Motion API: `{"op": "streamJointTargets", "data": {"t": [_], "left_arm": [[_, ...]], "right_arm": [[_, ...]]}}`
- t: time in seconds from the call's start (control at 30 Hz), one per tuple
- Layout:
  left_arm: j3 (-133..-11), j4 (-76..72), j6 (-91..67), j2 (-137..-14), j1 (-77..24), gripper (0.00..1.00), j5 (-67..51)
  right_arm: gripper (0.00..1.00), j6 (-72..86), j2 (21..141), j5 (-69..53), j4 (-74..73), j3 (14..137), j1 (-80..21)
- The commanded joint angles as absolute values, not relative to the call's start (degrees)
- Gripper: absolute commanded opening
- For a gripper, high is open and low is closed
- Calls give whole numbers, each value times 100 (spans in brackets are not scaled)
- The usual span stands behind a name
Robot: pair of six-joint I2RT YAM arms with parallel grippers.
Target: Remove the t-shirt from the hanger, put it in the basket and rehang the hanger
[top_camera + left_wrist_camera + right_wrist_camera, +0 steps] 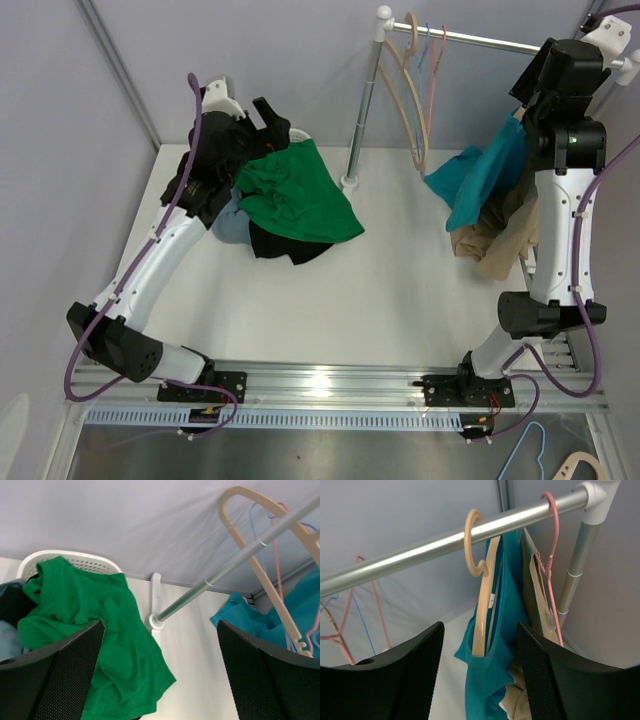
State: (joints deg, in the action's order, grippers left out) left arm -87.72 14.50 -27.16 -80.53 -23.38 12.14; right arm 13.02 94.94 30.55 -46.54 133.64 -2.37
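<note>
You're at the approach: right tool [480, 630] gapes empty facing the teal t-shirt [510, 610] hung on the beige hanger [482, 610] on the rail [420, 547], left tool [160, 645] released, idle; next, pinch fabric, slide it off.

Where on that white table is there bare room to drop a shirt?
The white table is bare in the middle, between the crumpled green t-shirt and the hanging teal t-shirt, forward to the aluminium base rail. It is crowded back-left and along the right edge.
</note>
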Motion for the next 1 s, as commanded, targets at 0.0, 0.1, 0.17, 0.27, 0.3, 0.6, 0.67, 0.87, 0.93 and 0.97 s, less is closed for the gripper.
{"op": "streamJointTargets", "data": {"t": [0.0,0.1,0.17,0.27,0.3,0.6,0.67,0.87,0.93,0.97], "left_arm": [[-8755,829,-2382,-7989,-2470,100,783],[-8797,712,-2312,-8015,-2487,100,475],[-8877,738,-2259,-8121,-2514,100,396],[-8947,747,-2198,-8226,-2540,99,369],[-8956,730,-2189,-8244,-2540,99,369],[-9184,641,-2074,-8709,-2549,100,387],[-9263,668,-2039,-8780,-2549,100,378],[-9229,641,-1873,-8877,-2540,100,483],[-9220,685,-1863,-8894,-2549,99,527],[-9220,703,-1855,-8895,-2549,100,553]], "right_arm": [[64,1336,9667,2832,-4773,13517,-53],[64,1362,9808,2751,-4755,13623,113],[64,1354,9957,2716,-4711,13684,158],[64,1275,10168,2777,-4623,13772,193],[63,1257,10212,2803,-4580,13781,219],[61,1196,10792,3023,-4070,13939,308],[51,1125,10933,3032,-3991,14123,316],[37,1046,11452,2997,-4052,14695,316],[0,1063,11505,2971,-4069,14687,308],[0,1063,11514,2971,-4078,14669,308]]}}
